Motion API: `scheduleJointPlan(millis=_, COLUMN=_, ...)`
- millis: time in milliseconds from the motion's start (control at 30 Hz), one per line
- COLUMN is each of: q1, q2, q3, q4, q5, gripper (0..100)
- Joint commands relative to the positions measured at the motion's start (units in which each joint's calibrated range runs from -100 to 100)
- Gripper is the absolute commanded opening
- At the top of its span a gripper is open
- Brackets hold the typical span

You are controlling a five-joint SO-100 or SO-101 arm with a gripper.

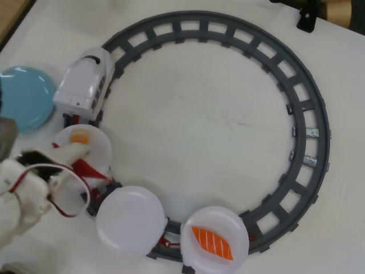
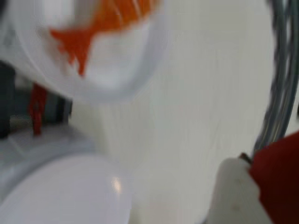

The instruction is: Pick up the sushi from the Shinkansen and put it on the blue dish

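A white tabletop (image 1: 199, 114) carries a grey ring of toy track (image 1: 311, 114) that fills most of it. The blue dish (image 1: 25, 94) lies at the tabletop's left edge, just outside the track. Near the top right corner sits a dark object (image 1: 308, 20), perhaps a clamp.

a grey ring of track (image 1: 296, 97) lay on the white table (image 1: 199, 120). a striped orange-and-white salmon piece (image 1: 211, 242) sat at the bottom, an orange shrimp piece (image 2: 100, 23) further left.
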Motion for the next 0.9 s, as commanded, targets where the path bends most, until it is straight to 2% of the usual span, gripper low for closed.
scheduleJointPlan(millis=0, q1=-10.2, q2=-1.5, q3=-0.9, q4=-0.1, q5=0.1, gripper=3)
scheduleJointPlan(millis=167, q1=-20.6, q2=-1.3, q3=1.4, q4=-1.1, q5=0.0, gripper=3)
scheduleJointPlan(millis=400, q1=-32.3, q2=1.1, q3=5.4, q4=-10.2, q5=0.2, gripper=4)
scheduleJointPlan(millis=867, q1=-34.4, q2=32.7, q3=-14.4, q4=-11.9, q5=0.2, gripper=4)
